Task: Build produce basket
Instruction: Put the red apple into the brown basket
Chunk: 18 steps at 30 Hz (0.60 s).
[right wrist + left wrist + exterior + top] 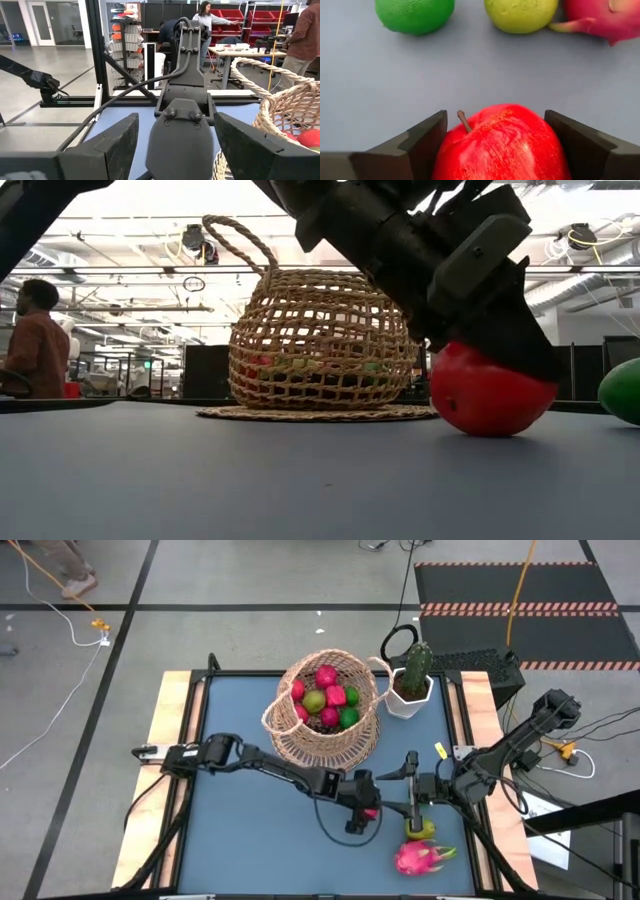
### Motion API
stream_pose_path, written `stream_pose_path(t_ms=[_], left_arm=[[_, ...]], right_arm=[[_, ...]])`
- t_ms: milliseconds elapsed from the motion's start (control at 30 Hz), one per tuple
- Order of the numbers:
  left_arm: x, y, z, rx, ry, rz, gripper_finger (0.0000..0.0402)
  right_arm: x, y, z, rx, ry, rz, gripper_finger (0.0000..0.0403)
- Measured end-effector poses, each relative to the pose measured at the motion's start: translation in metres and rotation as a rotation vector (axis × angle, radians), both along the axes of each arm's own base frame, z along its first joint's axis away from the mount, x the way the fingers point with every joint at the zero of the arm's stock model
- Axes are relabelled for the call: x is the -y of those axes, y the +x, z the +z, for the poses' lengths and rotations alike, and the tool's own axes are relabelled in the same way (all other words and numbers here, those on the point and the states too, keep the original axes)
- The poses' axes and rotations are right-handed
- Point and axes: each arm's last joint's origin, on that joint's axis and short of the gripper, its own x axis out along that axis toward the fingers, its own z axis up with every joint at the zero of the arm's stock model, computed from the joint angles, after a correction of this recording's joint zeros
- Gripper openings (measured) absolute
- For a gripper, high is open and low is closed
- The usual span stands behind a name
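Several fruits sit in the basket, upper middle; four remain at lower right. The left gripper straddles a red apple, now clamped. The right gripper waits, partly open, beside it.

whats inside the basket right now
The basket holds red apples, a lime, a yellow-green fruit and something dark, maybe grapes. Anything under that top layer is covered by the fruit and the weave.
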Motion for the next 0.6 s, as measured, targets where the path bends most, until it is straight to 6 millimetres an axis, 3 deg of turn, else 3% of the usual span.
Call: stream_pose_path(t_ms=[167, 367, 533, 600], left_arm=[[0.007, -0.01, 0.024, 0.017, 0.061, -0.031, 0.031], [0.014, -0.037, 0.106, 0.129, 0.197, 0.074, 0.0317], [0.003, -0.059, 0.139, 0.116, 0.31, 0.156, 0.0311], [-0.006, -0.068, 0.162, 0.164, 0.339, 0.194, 0.031]], right_arm=[[-0.001, -0.001, 0.002, 0.011, -0.013, 0.008, 0.0254], [-0.003, -0.007, 0.007, 0.04, -0.012, 0.001, 0.0254], [-0.006, -0.008, 0.005, 0.028, -0.011, 0.018, 0.0254], [-0.006, -0.009, 0.005, 0.027, -0.013, 0.021, 0.0254]])
